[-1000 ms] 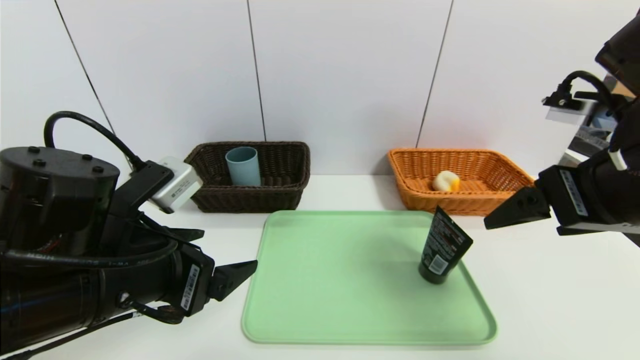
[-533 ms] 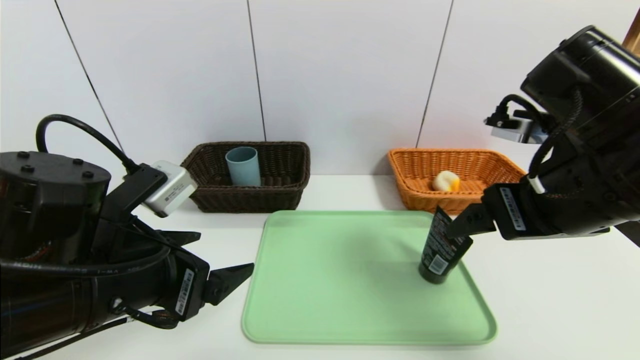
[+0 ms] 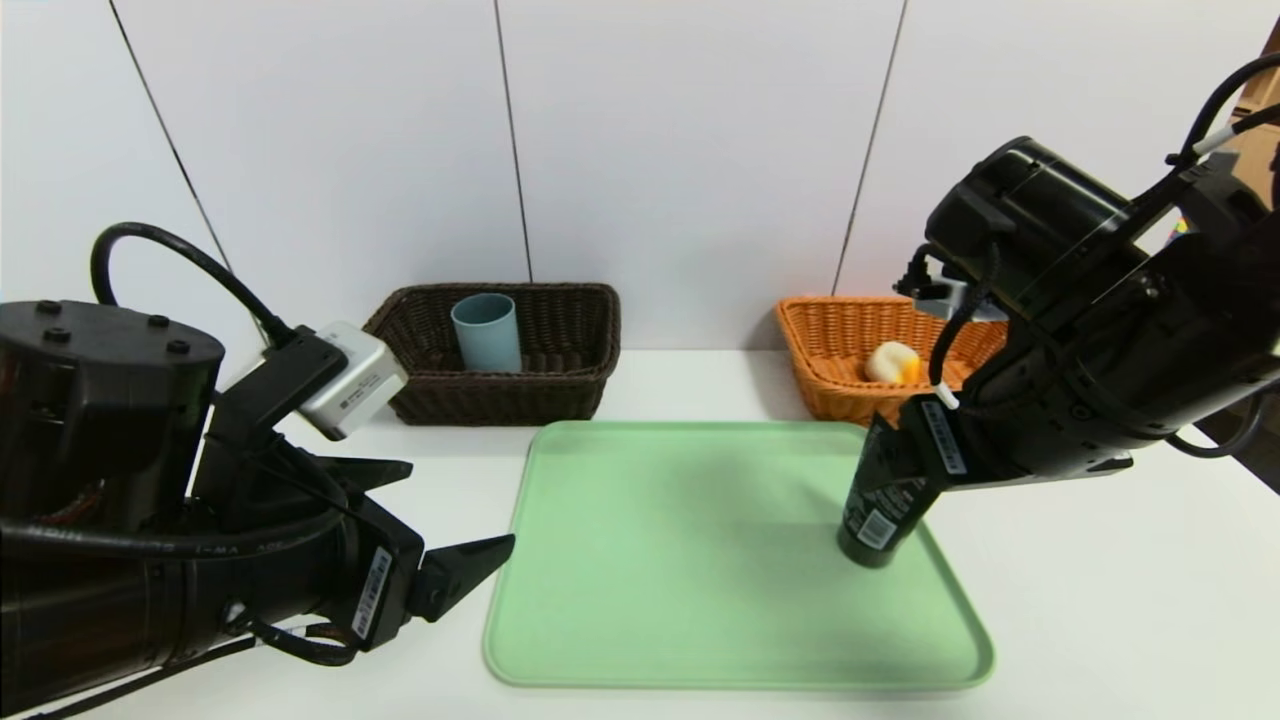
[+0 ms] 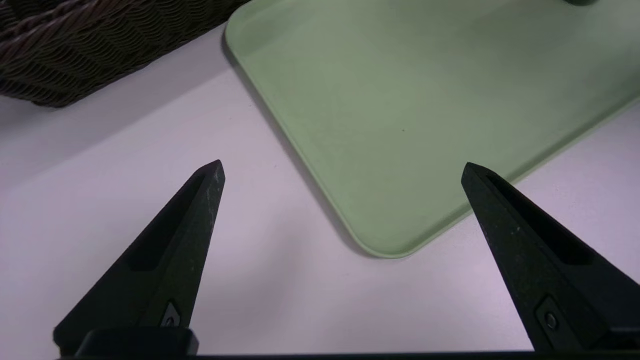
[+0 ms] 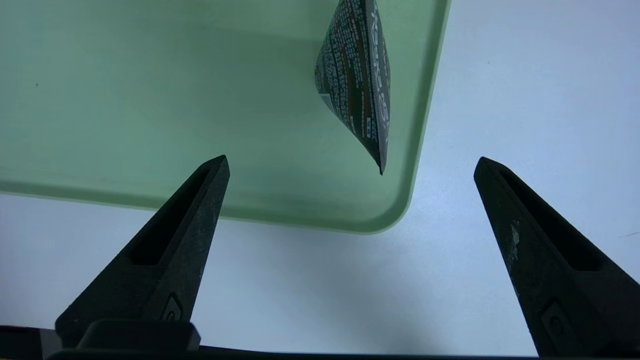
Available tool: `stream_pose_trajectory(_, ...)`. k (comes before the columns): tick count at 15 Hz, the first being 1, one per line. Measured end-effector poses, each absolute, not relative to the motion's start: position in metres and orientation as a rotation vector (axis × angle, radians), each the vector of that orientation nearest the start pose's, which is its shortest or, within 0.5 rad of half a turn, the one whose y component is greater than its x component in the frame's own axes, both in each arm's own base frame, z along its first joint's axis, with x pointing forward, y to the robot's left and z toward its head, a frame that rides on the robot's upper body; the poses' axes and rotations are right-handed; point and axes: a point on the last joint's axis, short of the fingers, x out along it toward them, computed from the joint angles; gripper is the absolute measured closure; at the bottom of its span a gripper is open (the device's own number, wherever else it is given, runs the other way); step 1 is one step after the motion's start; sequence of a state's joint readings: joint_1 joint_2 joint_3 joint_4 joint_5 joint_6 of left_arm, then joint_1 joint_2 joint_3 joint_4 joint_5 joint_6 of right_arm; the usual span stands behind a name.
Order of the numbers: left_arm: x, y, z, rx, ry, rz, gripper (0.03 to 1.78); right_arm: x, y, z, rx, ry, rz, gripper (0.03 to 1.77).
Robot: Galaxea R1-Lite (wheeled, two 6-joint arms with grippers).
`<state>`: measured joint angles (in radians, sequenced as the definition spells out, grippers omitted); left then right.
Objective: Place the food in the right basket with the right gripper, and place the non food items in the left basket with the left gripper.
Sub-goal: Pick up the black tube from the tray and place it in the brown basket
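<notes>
Wicker baskets (image 3: 500, 355): 2 | tube (image 3: 885, 500): 1 | end effectors (image 4: 342, 167) (image 5: 350, 167): 2, spread wide, empty

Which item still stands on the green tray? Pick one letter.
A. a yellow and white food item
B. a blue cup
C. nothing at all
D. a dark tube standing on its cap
D: the dark tube stands cap-down near the right edge of the green tray, while the blue cup sits in the dark basket and the food item in the orange basket.
</notes>
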<state>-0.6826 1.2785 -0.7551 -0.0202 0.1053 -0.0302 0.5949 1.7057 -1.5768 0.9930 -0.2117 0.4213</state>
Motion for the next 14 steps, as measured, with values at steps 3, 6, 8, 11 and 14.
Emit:
stream_pose_trajectory(3,0.152,-0.123,0.222,0.158,0.463,-0.662,0.12,0.23,0.148,0.253,-0.067,1.088,0.108,0.1)
stream_pose_trajectory(6,0.153,-0.124,0.223,0.157,0.461,-0.669,0.12,0.239,0.15,0.246,-0.062,1.089,0.096,0.09)
stream_pose_trajectory(8,0.152,-0.123,0.223,0.157,0.463,-0.668,0.12,0.245,0.152,0.242,-0.059,1.088,0.094,0.25)
stream_pose_trajectory(11,0.151,-0.122,0.223,0.151,0.461,-0.666,0.12,0.254,0.157,0.231,-0.073,1.114,0.083,0.72)
stream_pose_trajectory(14,0.15,-0.121,0.223,0.148,0.464,-0.663,0.12,0.265,0.159,0.216,-0.086,1.156,0.058,1.14)
